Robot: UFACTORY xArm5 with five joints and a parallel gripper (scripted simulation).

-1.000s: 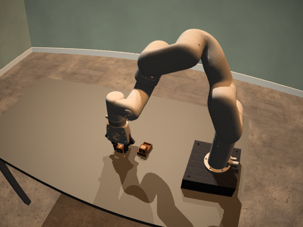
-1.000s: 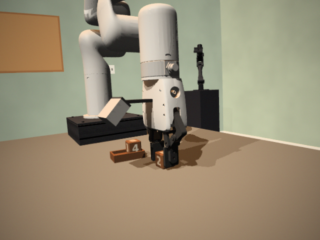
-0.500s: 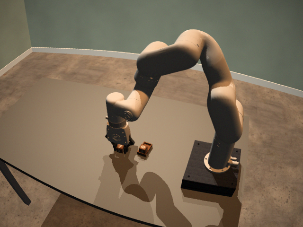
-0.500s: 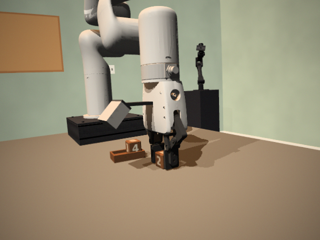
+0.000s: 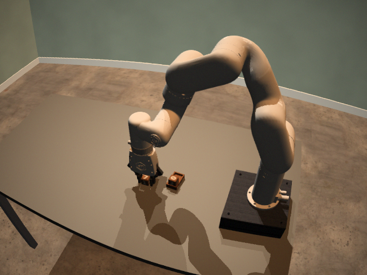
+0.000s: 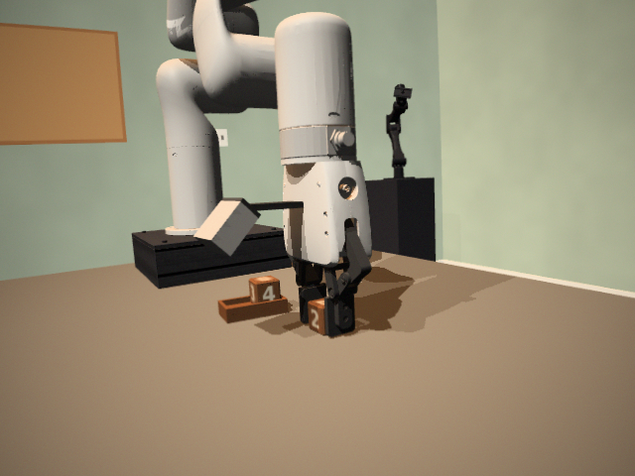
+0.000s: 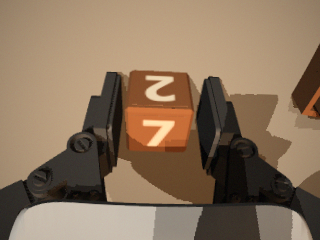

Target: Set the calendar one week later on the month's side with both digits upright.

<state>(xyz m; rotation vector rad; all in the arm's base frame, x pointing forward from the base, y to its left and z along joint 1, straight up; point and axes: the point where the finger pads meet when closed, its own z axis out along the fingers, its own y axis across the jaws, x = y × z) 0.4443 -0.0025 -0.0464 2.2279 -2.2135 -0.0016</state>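
One brown cube (image 5: 145,179) (image 6: 316,318) (image 7: 159,111) stands on the table outside the tray, a 7 on its top and a 2 on a side face. My gripper (image 5: 145,181) (image 6: 322,323) (image 7: 161,94) is open, its fingers down on either side of this cube, with a gap at each side in the wrist view. The tray (image 5: 171,187) (image 6: 252,312) (image 7: 306,89) lies flat on the table beside the gripper. The other cube (image 5: 173,179) (image 6: 264,291) stands in one end of it, a 0 on top and a 4 on a side face.
The black base block (image 5: 237,201) (image 6: 148,261) of the arm stands beyond the tray. A dark pedestal (image 6: 405,217) with a small black arm (image 6: 395,128) stands in the background. The table's curved edge (image 5: 74,234) runs along the lower left in the top view.
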